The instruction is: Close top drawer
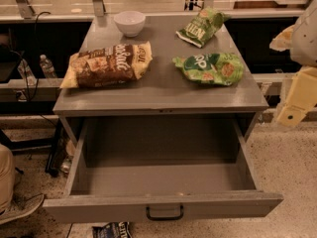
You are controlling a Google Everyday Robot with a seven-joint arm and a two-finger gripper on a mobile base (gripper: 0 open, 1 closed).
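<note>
The top drawer [99, 208] of the grey cabinet is pulled far out toward me, and its inside is bare. Its front panel runs along the bottom of the view, with a small black loop handle [164, 213] at its centre. The lower drawers are hidden beneath it. My gripper [296, 100] is a pale yellowish shape at the right edge. It hangs to the right of the cabinet, higher than its top, above the floor and well apart from the drawer.
On the cabinet top [163, 95] lie a brown-and-yellow chip bag [106, 64], two green bags [210, 68] [200, 26] and a white bowl [130, 22]. A dark packet [113, 229] lies on the floor under the drawer front. A water bottle [47, 66] and cables are at left.
</note>
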